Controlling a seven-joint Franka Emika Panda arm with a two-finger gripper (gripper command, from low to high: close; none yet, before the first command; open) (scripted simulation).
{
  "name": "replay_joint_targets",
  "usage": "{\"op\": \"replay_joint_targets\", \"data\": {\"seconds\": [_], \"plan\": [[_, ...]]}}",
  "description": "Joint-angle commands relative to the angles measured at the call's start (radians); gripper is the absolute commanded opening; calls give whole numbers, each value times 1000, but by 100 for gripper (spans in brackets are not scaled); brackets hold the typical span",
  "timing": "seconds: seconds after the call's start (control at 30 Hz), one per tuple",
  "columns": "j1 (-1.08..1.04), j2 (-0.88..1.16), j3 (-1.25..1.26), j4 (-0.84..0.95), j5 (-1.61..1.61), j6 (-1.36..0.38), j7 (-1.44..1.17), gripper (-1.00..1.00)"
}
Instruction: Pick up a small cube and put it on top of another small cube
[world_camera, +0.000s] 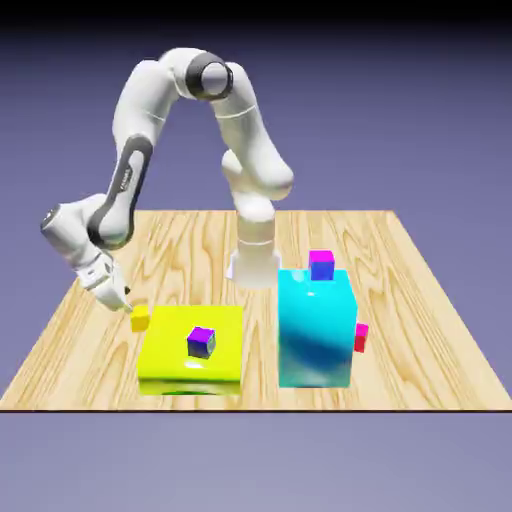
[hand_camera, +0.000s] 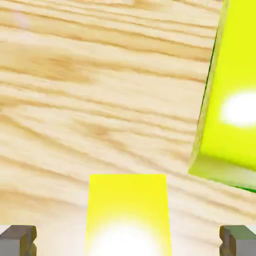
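Wooden tabletop (world_camera: 420, 300), and the gripper's (hand_camera: 128, 241) fingers are spread wide around the yellow cube (hand_camera: 128, 205), near the yellow block's (hand_camera: 235, 65) corner. Not gripped yet, so grab, lift and stack all remain.

Around me I see a plain blue-violet backdrop, darkening to black along the top of the exterior view. The table (world_camera: 430, 370) has a pale wooden top with wavy brown grain, its near edge a thin dark line. Up close in the hand view, the grain runs in long slanting streaks, and the wood looks brightly lit.
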Motion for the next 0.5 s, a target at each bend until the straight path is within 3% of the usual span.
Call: {"op": "replay_joint_targets", "data": {"seconds": [0.0, 0.03, 0.07, 0.27, 0.47], "plan": [[2, 30, 4, -13, 8, 44, -6, 0], [4, 59, 8, -26, 15, 84, -11, 0], [4, 59, 8, -26, 15, 84, -11, -100], [-4, -61, -8, 27, -15, -87, 12, -100], [214, -166, -86, 6, -9, -111, 151, -100]]}}
